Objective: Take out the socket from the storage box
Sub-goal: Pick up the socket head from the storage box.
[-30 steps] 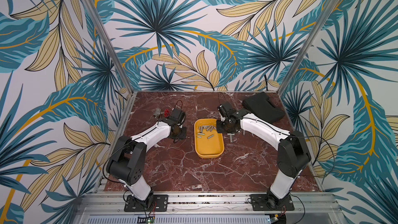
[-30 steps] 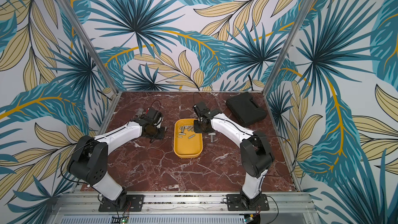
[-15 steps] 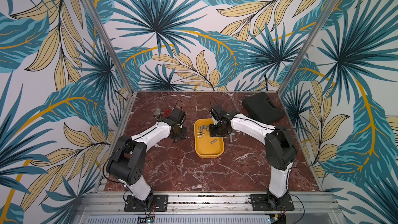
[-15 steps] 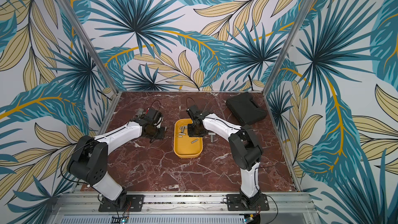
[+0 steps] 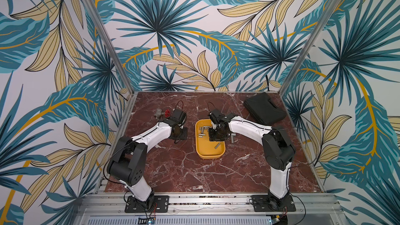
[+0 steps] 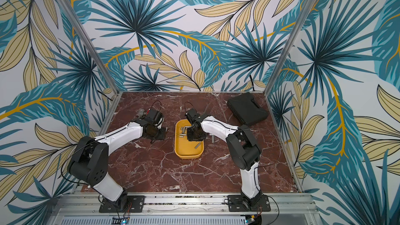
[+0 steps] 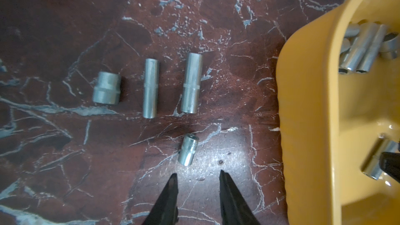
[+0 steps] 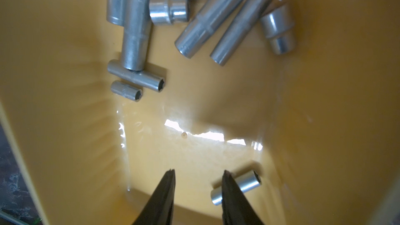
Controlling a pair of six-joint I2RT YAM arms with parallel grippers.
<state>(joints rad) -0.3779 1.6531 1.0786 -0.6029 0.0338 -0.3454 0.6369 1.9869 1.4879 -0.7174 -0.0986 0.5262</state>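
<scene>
The shallow yellow plastic storage box [image 8: 313,104] looks smooth and glossy, catching white glare. The silver cylindrical sockets [image 8: 135,31] are satin-finished metal with fine knurled bands. The red-brown, white-veined marble-look tabletop [image 7: 65,40] has a polished sheen.

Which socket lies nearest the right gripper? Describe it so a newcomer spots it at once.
Find the yellow storage box in the middle of the marbled table. Most sockets cluster at its far end. The short socket lies alone toward the near end, beside a finger of the right gripper, the only one apart from that cluster.
</scene>
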